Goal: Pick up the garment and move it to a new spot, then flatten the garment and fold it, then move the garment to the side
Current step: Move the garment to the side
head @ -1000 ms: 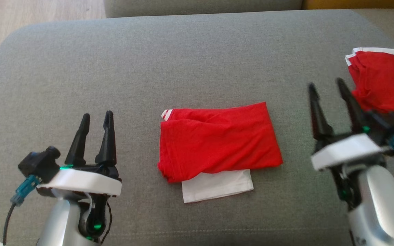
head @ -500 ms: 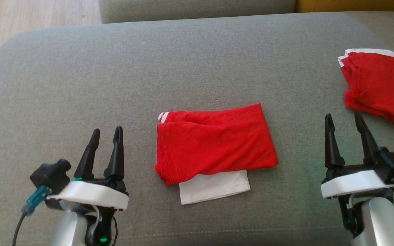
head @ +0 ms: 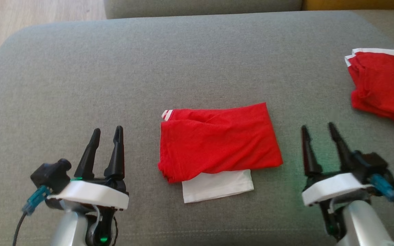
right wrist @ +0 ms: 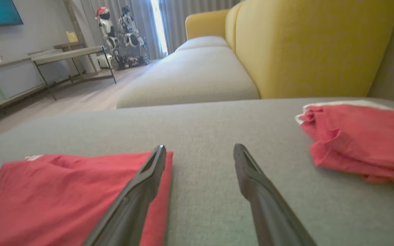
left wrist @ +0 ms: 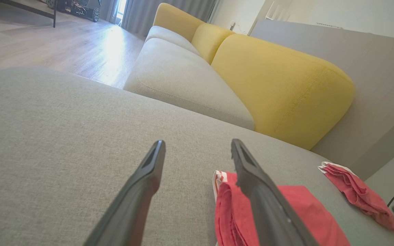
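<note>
While the garment (head: 217, 143) lies folded on the cushion (head: 183, 61) in the head view, left claw (head: 107, 130) and right claw (head: 318, 127) flank it, released. Left wrist view: it sits just right. Right wrist view: just left. Only moving it aside seems left.

The garment (head: 217, 141) lies centred on the cushion (head: 183, 61), a second garment (head: 385, 85) rightward.

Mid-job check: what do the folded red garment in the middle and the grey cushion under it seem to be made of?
Folded red garment: likely a thin knit jersey, cotton-like and matte. It lies in soft creases, with a white layer showing at its near edge. The fibre itself can't be told.
Grey cushion: woven upholstery fabric, matte, with a fine flecked weave.
</note>
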Motion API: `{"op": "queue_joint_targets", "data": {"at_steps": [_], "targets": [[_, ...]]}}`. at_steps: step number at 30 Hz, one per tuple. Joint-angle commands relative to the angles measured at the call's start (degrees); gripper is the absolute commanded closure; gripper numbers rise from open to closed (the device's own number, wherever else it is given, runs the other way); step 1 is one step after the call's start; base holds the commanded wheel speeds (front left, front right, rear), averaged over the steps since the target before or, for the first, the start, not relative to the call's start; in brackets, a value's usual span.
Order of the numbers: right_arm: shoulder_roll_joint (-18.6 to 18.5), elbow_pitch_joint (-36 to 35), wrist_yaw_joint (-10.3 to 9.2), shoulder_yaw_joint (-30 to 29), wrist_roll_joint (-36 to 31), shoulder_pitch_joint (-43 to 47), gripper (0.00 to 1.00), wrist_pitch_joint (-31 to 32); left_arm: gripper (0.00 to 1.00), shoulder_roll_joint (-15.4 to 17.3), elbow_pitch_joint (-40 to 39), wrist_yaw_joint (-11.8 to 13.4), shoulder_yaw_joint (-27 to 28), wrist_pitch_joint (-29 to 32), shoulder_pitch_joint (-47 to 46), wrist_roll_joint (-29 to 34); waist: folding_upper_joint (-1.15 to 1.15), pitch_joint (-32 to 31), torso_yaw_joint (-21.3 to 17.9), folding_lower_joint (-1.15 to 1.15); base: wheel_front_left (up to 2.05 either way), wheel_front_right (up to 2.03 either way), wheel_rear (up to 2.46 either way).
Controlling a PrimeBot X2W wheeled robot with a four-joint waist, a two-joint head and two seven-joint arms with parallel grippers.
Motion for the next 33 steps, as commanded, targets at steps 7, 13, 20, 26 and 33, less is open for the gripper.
{"op": "queue_joint_targets", "data": {"at_steps": [7,13,20,26,33], "targets": [[0.0,4.4,-0.04,5.8,4.9,-5.8,0.0,3.4,0.0,0.1,-1.8,-0.4,0.8,-0.7,-3.5,0.0,0.0,1.6,1.5,0.0,0.0,0.0,0.0],[0.0,8.5,-0.04,8.8,8.7,-8.1,0.0,5.1,0.0,0.1,-1.5,-0.4,0.6,-0.7,-4.2,0.0,0.0,2.3,2.6,0.0,0.0,0.0,0.0],[0.0,15.0,-0.04,11.2,11.9,-10.5,0.0,7.6,0.0,0.1,-1.2,-0.4,0.2,-0.7,-4.3,0.0,0.0,2.3,3.7,0.0,0.0,0.0,0.0],[-0.1,19.2,-0.04,13.6,14.9,-11.9,1.0,9.2,0.0,0.1,-1.2,-0.4,0.3,-0.7,-4.2,0.1,0.0,2.1,4.1,0.0,0.0,0.0,0.0],[-1.7,21.5,-0.04,14.8,15.6,-13.7,1.0,6.9,0.0,0.1,-1.2,-0.4,0.6,-0.7,-4.1,0.3,0.0,1.9,3.7,0.0,0.0,0.0,0.0]]}}
